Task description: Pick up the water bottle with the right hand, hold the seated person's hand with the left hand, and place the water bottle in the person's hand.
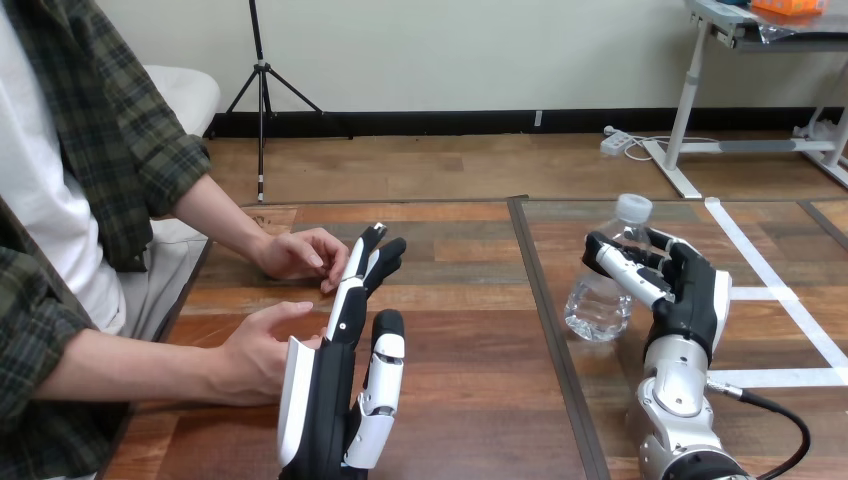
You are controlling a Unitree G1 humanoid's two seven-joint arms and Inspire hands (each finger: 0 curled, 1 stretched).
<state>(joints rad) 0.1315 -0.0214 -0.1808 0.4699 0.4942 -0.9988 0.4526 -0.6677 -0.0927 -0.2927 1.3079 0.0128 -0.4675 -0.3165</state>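
The right hand [693, 295] curls round the water bottle [597, 305], which looks light, thin-walled and slick, best gripped mid-body, gently.

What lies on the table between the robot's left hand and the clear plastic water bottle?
In the head view, the stretch from left hand to clear plastic water bottle is bare wooden table, crossed by a dark seam.

I read the water bottle [603, 290] on the tabletop's [470, 400] right half, inside my right hand [685, 290]; my left hand [335, 390] stands just right of the person's nearer hand [258, 352].
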